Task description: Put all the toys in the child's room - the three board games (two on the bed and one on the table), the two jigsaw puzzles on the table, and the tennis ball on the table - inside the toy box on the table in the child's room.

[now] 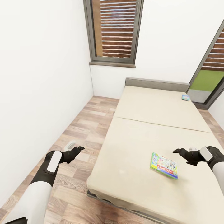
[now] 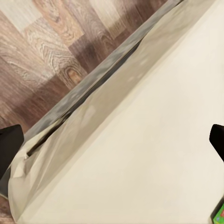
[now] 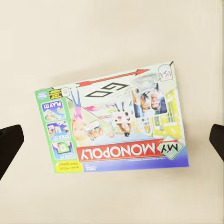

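A green-edged board game lies flat on the beige mattress of the bed, near its front right. In the right wrist view the same Monopoly box sits directly below my open right gripper, with clear space above its lid. In the head view my right gripper hovers just right of and above the box. A second, blue board game rests by the grey headboard at the far right. My left gripper hangs open over the floor to the left of the bed, holding nothing. A corner of the green box shows in the left wrist view.
Wood-plank floor runs along the bed's left side up to a white wall. A dark-framed window is behind the headboard, and another glazed frame stands at the right. The mattress edge overhangs the dark frame.
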Robot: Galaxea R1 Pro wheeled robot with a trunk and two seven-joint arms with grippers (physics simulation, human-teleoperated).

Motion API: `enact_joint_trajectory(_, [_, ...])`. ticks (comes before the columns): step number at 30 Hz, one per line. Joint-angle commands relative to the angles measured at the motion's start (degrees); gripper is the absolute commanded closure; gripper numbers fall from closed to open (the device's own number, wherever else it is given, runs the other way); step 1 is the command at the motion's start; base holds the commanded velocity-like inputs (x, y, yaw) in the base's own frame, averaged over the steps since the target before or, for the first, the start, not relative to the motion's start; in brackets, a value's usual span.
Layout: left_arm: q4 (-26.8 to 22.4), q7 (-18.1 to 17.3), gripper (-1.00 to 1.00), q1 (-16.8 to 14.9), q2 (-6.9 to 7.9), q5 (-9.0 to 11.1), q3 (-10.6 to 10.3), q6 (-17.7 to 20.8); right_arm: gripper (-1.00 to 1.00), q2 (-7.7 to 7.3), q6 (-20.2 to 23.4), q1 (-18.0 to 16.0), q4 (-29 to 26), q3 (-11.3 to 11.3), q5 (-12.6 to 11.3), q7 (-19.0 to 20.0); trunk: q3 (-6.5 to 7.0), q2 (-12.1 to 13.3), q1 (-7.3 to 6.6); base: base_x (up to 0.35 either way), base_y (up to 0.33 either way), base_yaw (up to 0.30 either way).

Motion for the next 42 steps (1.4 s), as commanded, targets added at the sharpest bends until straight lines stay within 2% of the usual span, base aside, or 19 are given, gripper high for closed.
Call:
enact_joint_trajectory(1, [-0.1, 0.5, -1.0, 0.0, -0.01, 0.6, 0.1, 0.3, -1.0, -0.11, 0.3, 0.0, 0.0, -0.3, 0.2, 0.2, -0.13, 0.0, 0.0, 0.0, 0.0, 0.0])
enact_joint_trajectory(18, [-0.2, 0.5, -1.0, 0.0, -0.11, 0.7, -0.1, 0.3, -1.0, -0.45, 0.4, 0.0, 0.0, -0.4, 0.3, 4.2, -1.67, 0.0, 0.0, 0.0, 0.0, 0.0])
enact_joint_trajectory(28, [-0.3, 0.5, -1.0, -0.1, -0.33, 0.6, -0.3, 0.3, -1.0, -0.51, 0.2, -0.1, -0.1, -0.1, 0.8, 9.9, -2.59, 0.0, 0.0, 0.0, 0.0, 0.0])
enact_joint_trajectory(30, [-0.2, 0.6, -1.0, -0.1, -0.39, 0.6, -0.3, 0.3, -1.0, -0.96, 0.1, -0.1, -0.4, -0.1, 0.9, 11.6, -2.78, 0.0, 0.0, 0.0, 0.0, 0.0])
enact_joint_trajectory(42, [-0.2, 0.6, -1.0, -0.1, -0.49, 0.5, -0.4, 0.3, -1.0, -1.57, -0.1, -0.3, -0.8, 0.0, 1.0, 12.5, -3.89, 0.0, 0.0, 0.0, 0.0, 0.0])
